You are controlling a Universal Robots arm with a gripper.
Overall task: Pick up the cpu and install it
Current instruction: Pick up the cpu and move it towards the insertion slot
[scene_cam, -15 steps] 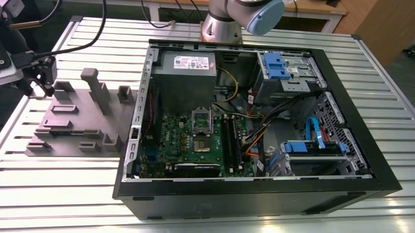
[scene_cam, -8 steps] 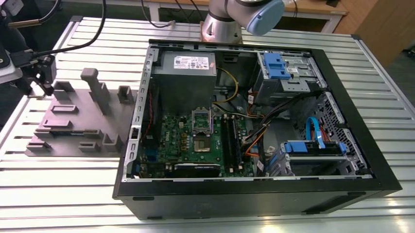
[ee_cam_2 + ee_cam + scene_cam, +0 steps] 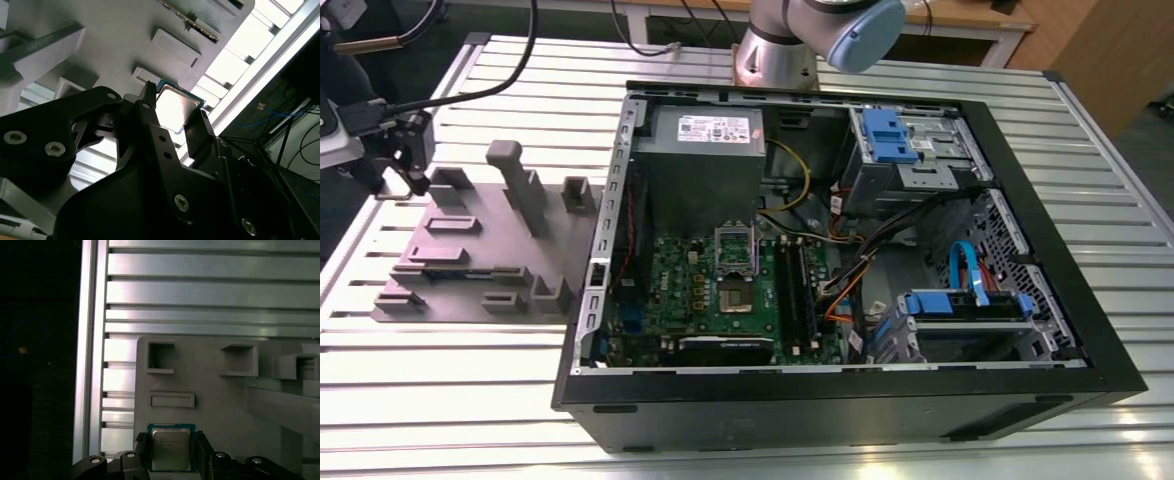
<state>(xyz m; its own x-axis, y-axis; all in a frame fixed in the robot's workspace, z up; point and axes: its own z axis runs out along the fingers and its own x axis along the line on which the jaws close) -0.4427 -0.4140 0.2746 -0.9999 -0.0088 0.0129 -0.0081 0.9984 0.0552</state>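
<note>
The exterior view looks down at a slant from high and well back. It takes in the slatted surface (image 3: pixel 454 400), the whole open computer case (image 3: pixel 827 410) and the grey tray (image 3: pixel 480 240) at the exterior view's left. The first wrist view faces straight down, close over one corner of that tray, with the claw (image 3: pixel 171 437) at the frame's edge. The second wrist view sits closer still, tilted, looking past the claw. Both wrist views share the chip (image 3: pixel 171 452) and the tray around it.

A robotics lab: robot arm (image 3: pixel 790 50), slatted aluminium table (image 3: pixel 454 400), opened computer case (image 3: pixel 1087 345).
</note>
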